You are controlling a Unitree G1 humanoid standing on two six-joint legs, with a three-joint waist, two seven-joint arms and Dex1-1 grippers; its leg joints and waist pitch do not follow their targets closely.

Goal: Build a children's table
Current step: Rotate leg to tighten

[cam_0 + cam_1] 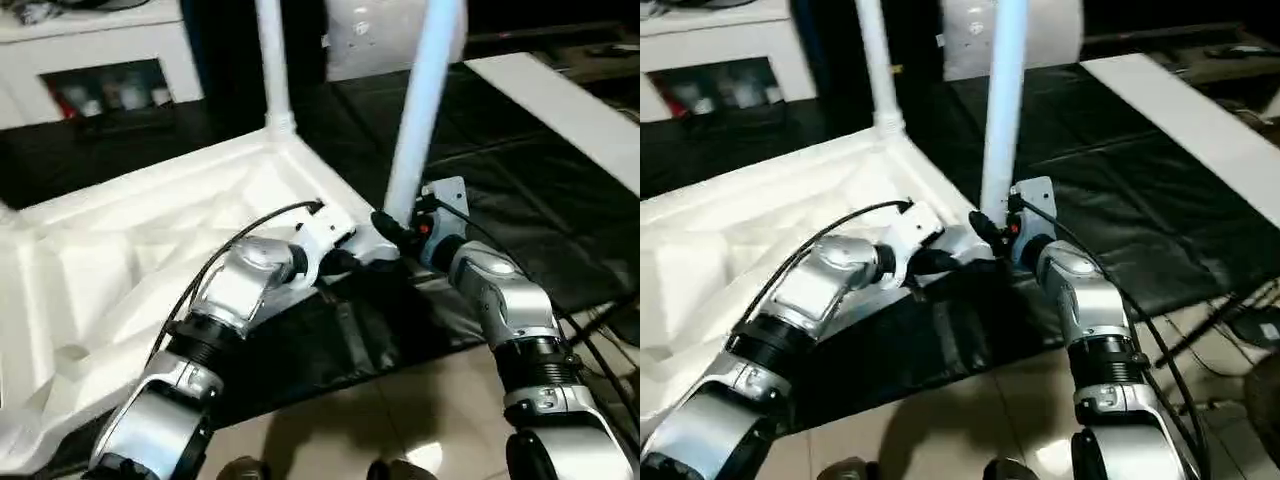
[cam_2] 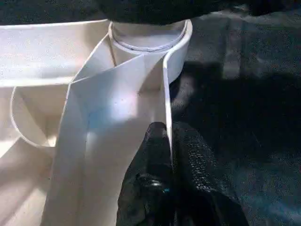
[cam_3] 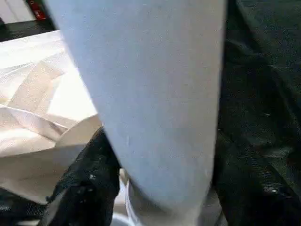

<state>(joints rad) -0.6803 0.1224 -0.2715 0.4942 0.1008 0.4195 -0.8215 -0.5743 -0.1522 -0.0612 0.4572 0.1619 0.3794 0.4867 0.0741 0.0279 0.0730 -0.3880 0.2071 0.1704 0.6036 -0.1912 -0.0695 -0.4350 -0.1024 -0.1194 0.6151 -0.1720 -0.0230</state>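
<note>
White table (image 1: 150, 240) upside-down, legs vertical; L fingers (image 2: 160, 155) pinching rim, R fingers (image 3: 87, 183) round leg (image 1: 420, 110).

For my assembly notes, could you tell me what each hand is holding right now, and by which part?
The left hand pinches the table top's thin rim beside a corner socket. The right hand straddles the near leg just above its socket; a firm grip cannot be confirmed.

dark mat on raised work table

the black mat (image 1: 520, 200) covers a raised work table over the pale floor (image 1: 400, 420); the upturned white children's table (image 1: 140, 260) lies directly on the mat.
</note>
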